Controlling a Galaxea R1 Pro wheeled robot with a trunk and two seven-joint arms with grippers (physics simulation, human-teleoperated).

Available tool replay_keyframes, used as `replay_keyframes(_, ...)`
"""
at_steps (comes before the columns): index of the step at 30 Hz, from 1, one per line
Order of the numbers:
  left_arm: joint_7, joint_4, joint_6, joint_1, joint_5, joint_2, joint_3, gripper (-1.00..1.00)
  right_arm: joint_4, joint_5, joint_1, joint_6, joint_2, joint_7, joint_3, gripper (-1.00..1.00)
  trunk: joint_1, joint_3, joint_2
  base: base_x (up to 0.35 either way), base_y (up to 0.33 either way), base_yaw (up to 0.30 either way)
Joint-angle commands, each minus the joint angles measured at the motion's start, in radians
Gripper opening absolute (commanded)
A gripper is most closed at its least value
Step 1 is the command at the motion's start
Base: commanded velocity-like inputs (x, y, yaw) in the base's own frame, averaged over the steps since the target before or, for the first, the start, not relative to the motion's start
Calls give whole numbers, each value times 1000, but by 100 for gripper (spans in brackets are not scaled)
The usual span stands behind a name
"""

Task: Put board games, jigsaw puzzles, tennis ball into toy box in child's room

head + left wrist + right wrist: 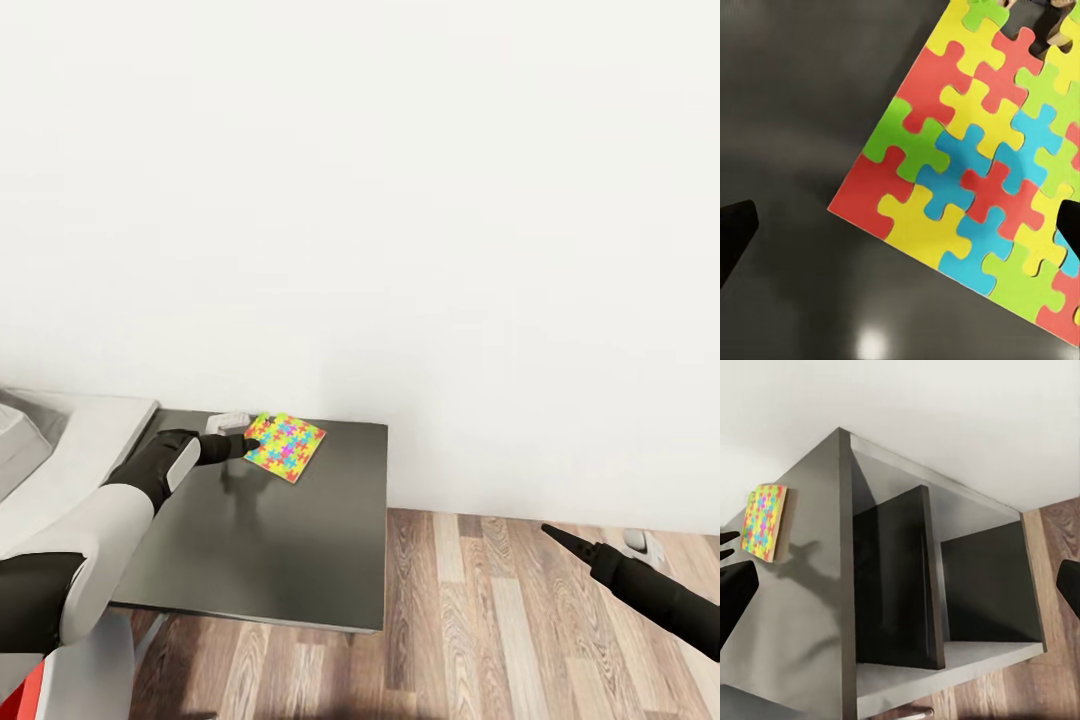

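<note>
One jigsaw puzzle (286,446), a flat square of bright interlocking pieces, lies at the back of a dark grey cabinet top (290,540). My left gripper (247,441) hovers at the puzzle's left edge. In the left wrist view it (900,229) is open, its dark fingertips (735,232) wide apart over the puzzle (975,187), touching nothing. My right gripper (556,536) hangs open and empty over the wood floor to the right. The right wrist view catches the puzzle (763,521) from afar. A pale grey sloping shape (14,432) at the left edge may be the toy box; I cannot tell.
The dark cabinet has open shelves with a divider (930,585) and stands against a white wall. A pale grey surface (95,450) adjoins it on the left. A small whitish part of my own wrist sits behind my left gripper. Wood plank floor (500,620) stretches right.
</note>
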Motion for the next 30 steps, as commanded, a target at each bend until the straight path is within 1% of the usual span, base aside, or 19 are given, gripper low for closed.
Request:
replay_keyframes(1, 1, -1, 5, 0, 8, 1, -5, 100, 0, 1, -1, 5, 0, 4, -1, 100, 1, -2, -2, 108, 1, 0)
replay_keyframes(8, 1, -1, 6, 0, 7, -1, -5, 100, 0, 1, -1, 5, 0, 4, -2, 100, 1, -2, -2, 163, 0, 0)
replay_keyframes(16, 1, -1, 6, 0, 7, -1, -5, 100, 0, 1, -1, 5, -1, 4, -2, 100, 1, -2, -2, 20, -1, 0)
replay_keyframes(23, 1, -1, 6, 0, 7, -1, -5, 100, 1, 1, -1, 5, -1, 4, -2, 100, 1, -2, -2, 75, -108, 0)
replay_keyframes(30, -1, -1, 6, 0, 7, 0, -7, 100, 0, 0, -1, 6, -2, 4, -2, 100, 1, -2, -2, 14, -22, 0)
